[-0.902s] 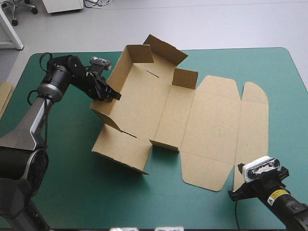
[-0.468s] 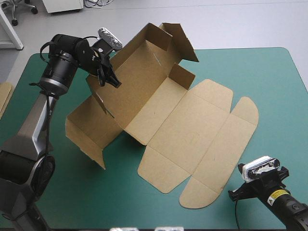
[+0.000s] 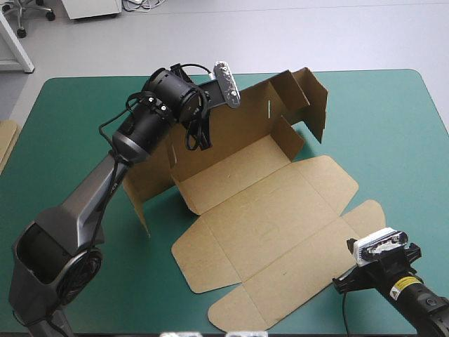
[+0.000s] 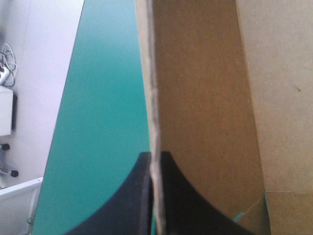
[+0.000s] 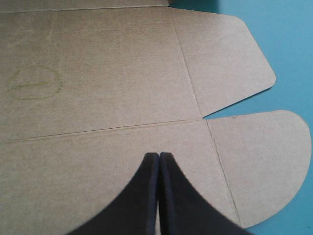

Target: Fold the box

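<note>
My left gripper (image 4: 154, 157) is clamped on the edge of the box (image 3: 259, 210), one black finger on each side of the board. The long wall (image 3: 238, 130) it holds stands up, while the rest of the sheet lies flat on the teal-green cover (image 3: 400, 140), spread from the middle of the table toward the near right corner.

To do this step well, I judge I should grip firmly and swing the wall about its crease rather than haul it sideways. The whole sheet looks light enough to slide or lift with the arm. The loose side flap (image 3: 137, 193) hanging off the wall's left end needs turning inward, not trapping outside.

My right gripper (image 5: 159, 156) has its fingers pressed together on nothing. It is poised over the flat lid panel, close to the rounded flap (image 5: 259, 161). It could pin that panel down as an anchor, but it could also snag the flap if the sheet shifts.

A strip of spare board (image 3: 5, 144) lies at the table's left edge, well apart from the work and no hindrance.
</note>
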Controlling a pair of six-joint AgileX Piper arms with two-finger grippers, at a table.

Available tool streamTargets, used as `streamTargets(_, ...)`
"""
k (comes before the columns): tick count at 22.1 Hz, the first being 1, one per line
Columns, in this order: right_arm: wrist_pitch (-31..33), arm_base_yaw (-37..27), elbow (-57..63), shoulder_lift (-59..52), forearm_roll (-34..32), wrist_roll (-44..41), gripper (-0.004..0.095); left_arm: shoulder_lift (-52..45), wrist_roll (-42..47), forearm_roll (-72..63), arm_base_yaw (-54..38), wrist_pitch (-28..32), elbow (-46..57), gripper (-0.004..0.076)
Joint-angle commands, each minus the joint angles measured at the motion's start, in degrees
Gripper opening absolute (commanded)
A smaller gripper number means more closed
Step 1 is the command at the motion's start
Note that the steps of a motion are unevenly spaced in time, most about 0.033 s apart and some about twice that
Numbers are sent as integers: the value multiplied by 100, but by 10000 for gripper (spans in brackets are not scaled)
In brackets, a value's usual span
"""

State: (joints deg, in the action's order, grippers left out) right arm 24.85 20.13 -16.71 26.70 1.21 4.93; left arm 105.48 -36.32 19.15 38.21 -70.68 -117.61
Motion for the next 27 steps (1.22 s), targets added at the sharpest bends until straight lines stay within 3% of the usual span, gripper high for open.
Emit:
streamTargets(1, -127, -35, -326, 20, 27, -34, -20, -319, 27, 260, 69, 512, -176, -10)
streamTargets(5, 62, -35, -480, 20, 27, -129, -18, -385, 337, 373, 167, 872, 190, -10)
streamTargets(9, 284, -35, -652, 20, 4, -308, -16, -886, 987, 1840, 872, 1732, 1463, -10)
streamTargets(12, 696, -35, -900, 32, -411, -1259, 0, -1296, 1923, 3251, 1222, 2208, 2564, -10)
streamTargets(14, 1177, -35, -1135, 32, -831, -1671, 0, -1602, 2020, 3282, 1220, 2830, 3077, -10)
streamTargets(17, 1759, -35, -1469, 32, -890, -1686, 0, -2077, 1819, 3928, 1209, 3727, 3906, -10)
streamTargets(20, 1903, -35, -1591, 32, -866, -1818, 0, -2164, 1980, 4621, 1209, 4289, 4247, -10)
streamTargets(22, 1966, -35, -1628, 32, -823, -1833, 0, -2114, 2537, 4985, 1209, 4557, 4360, -10)
streamTargets(27, 2032, -35, -1652, 32, -771, -1833, 0, -1847, 4790, 6363, 1253, 3904, 4359, -10)
